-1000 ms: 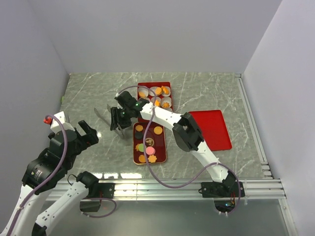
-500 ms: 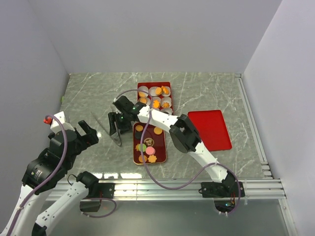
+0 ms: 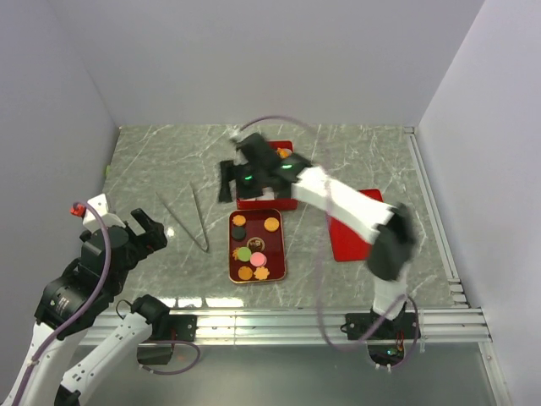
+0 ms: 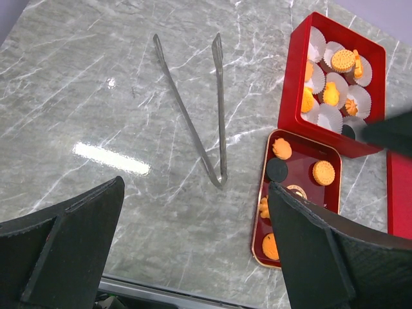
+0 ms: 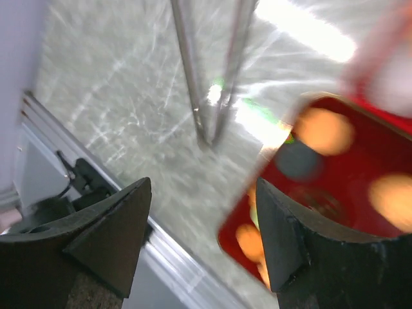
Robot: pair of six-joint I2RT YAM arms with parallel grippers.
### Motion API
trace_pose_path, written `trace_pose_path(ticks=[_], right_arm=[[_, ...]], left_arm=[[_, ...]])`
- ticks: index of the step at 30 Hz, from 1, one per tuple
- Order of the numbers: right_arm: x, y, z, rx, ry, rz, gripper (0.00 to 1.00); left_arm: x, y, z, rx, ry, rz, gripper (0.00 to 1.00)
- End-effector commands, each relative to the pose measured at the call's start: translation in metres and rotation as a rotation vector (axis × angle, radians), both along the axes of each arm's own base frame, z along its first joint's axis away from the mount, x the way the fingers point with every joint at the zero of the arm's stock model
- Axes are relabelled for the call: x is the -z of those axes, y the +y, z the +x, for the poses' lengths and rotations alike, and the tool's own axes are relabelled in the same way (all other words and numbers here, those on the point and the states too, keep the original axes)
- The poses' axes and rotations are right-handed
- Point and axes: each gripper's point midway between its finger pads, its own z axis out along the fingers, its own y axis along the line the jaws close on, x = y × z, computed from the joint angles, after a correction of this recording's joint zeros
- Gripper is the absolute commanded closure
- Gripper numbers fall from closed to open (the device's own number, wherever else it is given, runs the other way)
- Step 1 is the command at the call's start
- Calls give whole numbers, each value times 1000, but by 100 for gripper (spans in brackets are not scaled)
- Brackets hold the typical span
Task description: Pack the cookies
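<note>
The cookies (image 3: 271,224) lie on a dark red tray (image 3: 270,245) at mid-table, orange, green, pink and dark ones. More orange cookies (image 4: 342,60) sit in white paper cups in a red box (image 4: 290,84) behind it. My right gripper (image 3: 226,182), blurred, hovers open and empty at the box's left edge, hiding part of the box (image 3: 262,203). In its wrist view the right gripper (image 5: 203,187) looks down on the tray (image 5: 328,187) and the tongs (image 5: 206,77). Near the left front, my left gripper (image 4: 196,187) stands wide open over bare marble, left of the tray (image 4: 299,174).
Metal tongs (image 3: 198,211) lie on the marble left of the tray, tips pointing away, also in the left wrist view (image 4: 221,116). A flat red lid (image 3: 347,245) lies right of the tray, partly under the right arm. A metal rail runs along the near edge.
The right gripper let go of the tongs, which now lie on the table. It opened wider and swung back and right toward the red box. The left arm has barely moved.
</note>
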Motion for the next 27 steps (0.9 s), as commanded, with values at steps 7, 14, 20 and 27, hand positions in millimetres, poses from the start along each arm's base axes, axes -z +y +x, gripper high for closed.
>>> trace_pose_path(ticks=[7,14,20,27], right_arm=[[-15,-241,31,452,-178,-209,31],[45,-313,34,594,43,-366,35],[83,-306,39,573,216,-423,44],[123,-321,32,579,306,-513,47]], left_arm=[[-13,5,-4,-15,-47,-21,0],[-13,3,-3,-5,-44,-18,1],[-14,4,-4,-8,-51,-21,1],[-17,9,-9,-25,-76,-38,1]])
